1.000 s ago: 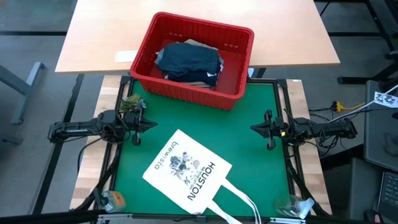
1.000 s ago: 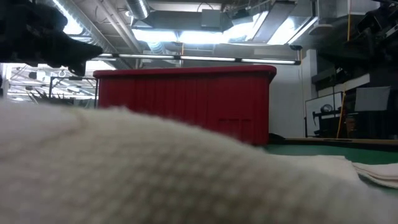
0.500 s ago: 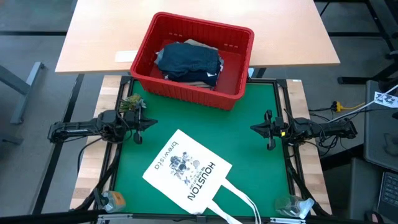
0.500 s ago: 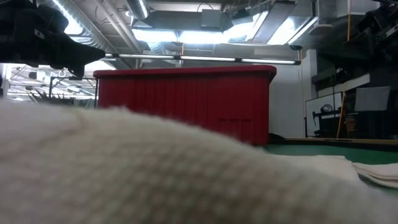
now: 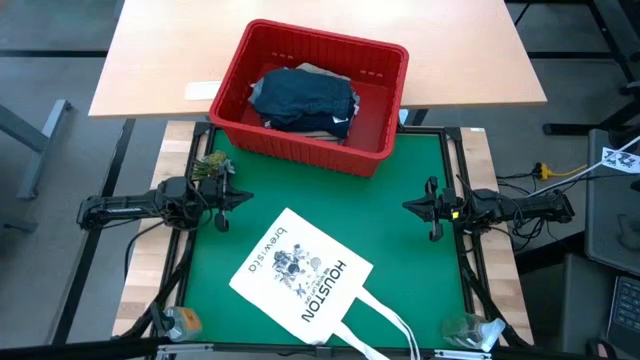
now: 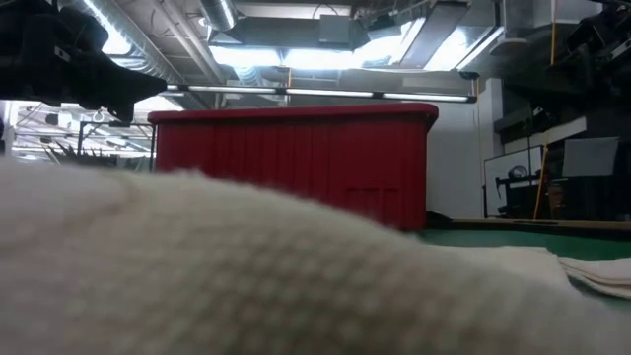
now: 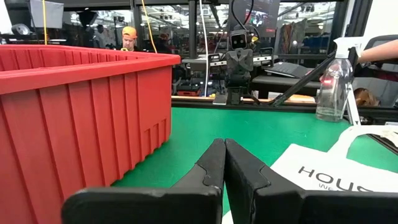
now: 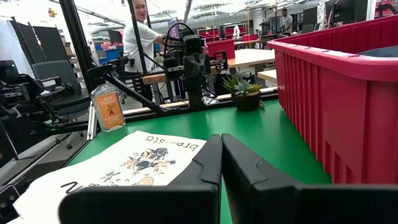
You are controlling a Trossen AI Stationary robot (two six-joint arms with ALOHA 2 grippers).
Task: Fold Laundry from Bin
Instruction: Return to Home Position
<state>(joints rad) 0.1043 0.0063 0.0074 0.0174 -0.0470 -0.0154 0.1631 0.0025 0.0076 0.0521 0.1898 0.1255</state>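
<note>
laundry: the laundry point(image 5: 305, 100) is lying folded inside the bin point(image 5: 385, 60), with a dark navy piece on top and a lighter edge showing behind it.
bin: it is sitting at 12 o'clock, across the far edge of the green worktop point(image 5: 400, 260); its long axis is running roughly 9 to 3, slightly skewed.
left claw: the left claw point(image 5: 232, 200) is being held at 9 o'clock, pressed shut on nothing and pointing toward 3.
right claw: the right claw point(image 5: 412, 207) is being held at 3 o'clock, likewise closed and empty, pointing toward 9.
key relation: the bin is lying toward 1 o'clock from the left claw and 11 o'clock from the right, apart from both; neither arm is being judged clearly nearer.
open room: the white tote bag point(image 5: 300, 275) is spread toward 6 o'clock, between and below the claws; bare green is showing between the claws and the bin.
judgement: no grasp is being called for; only parking the arms seems left.
</note>
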